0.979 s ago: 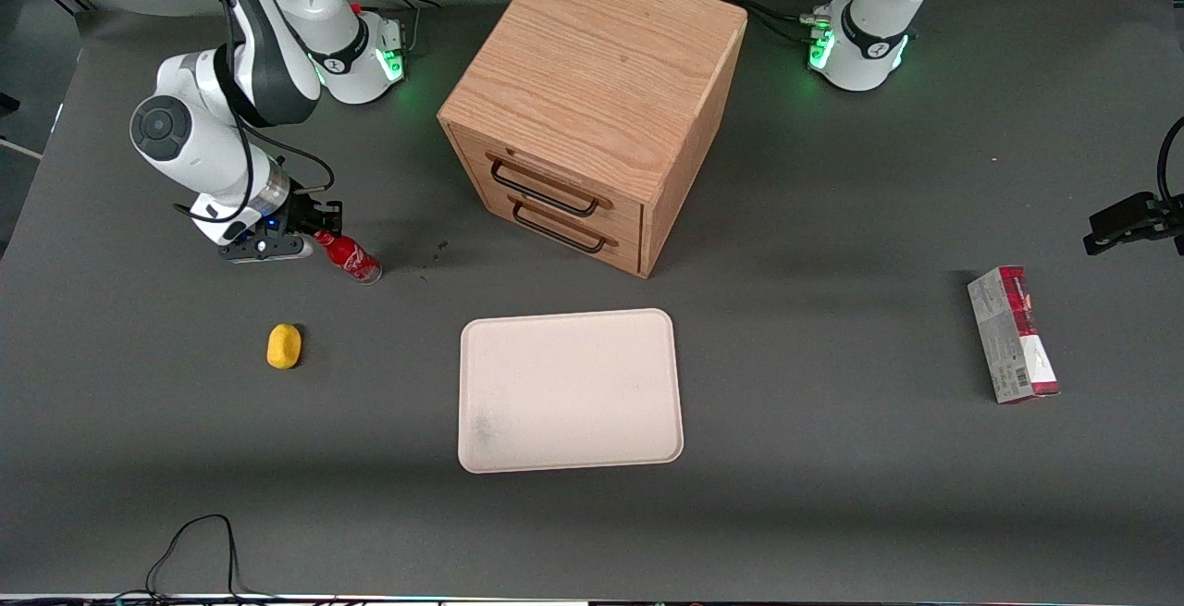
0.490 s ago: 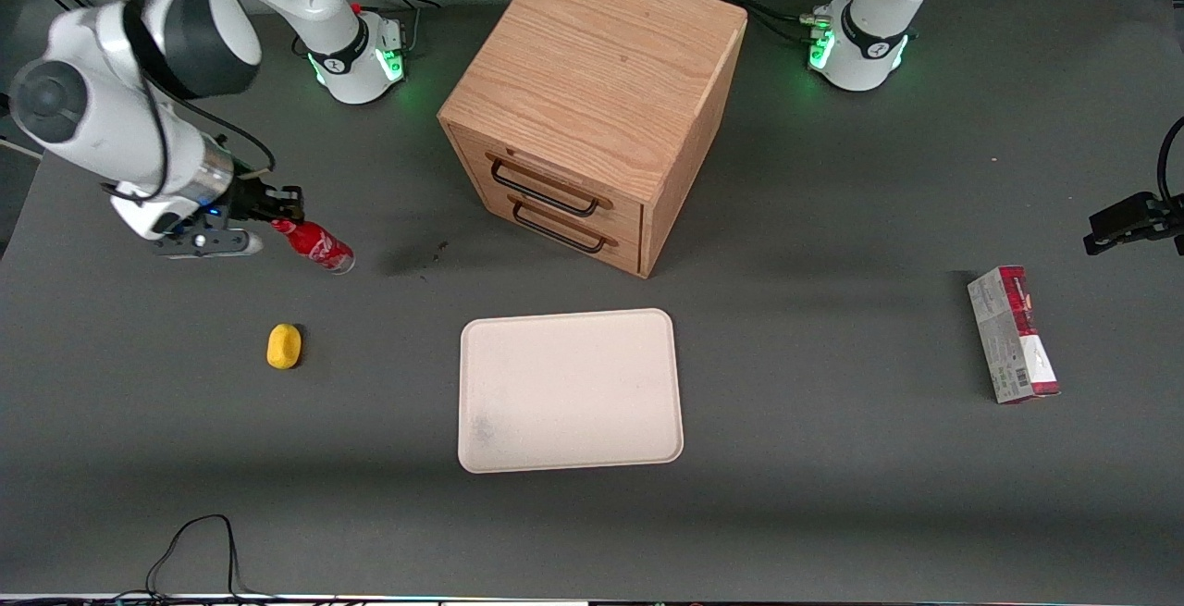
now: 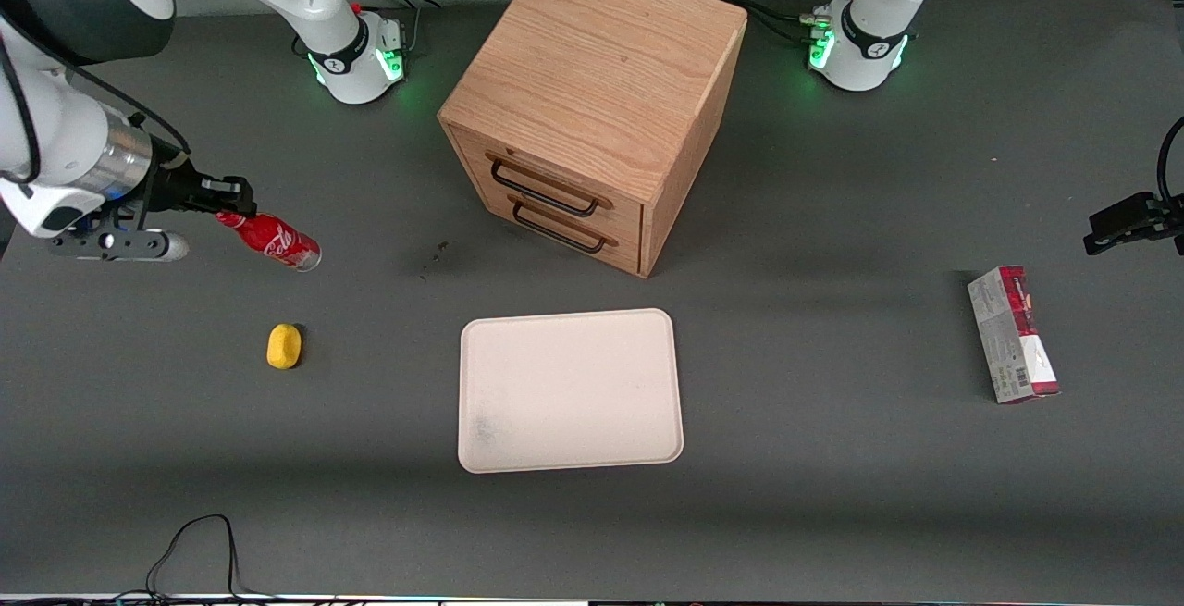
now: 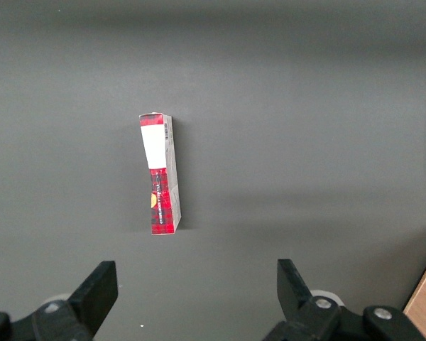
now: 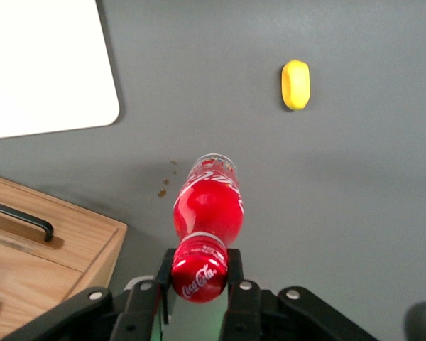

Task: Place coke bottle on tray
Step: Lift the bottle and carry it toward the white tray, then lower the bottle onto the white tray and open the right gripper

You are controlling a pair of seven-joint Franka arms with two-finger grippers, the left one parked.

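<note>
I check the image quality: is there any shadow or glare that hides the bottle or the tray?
Front view: coke bottle sharp in the gripper, shut on its cap; tray evenly lit, only a grey smudge. Right wrist view: bottle clear, slight shine; tray corner bright white.

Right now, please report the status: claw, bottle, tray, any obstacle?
Claw shut on coke bottle at its cap, lifted, toward the working arm's end. Tray bare, waiting. Yellow object on the table near the path, low; probably no obstacle.

dark grey table, wooden drawer cabinet
</note>
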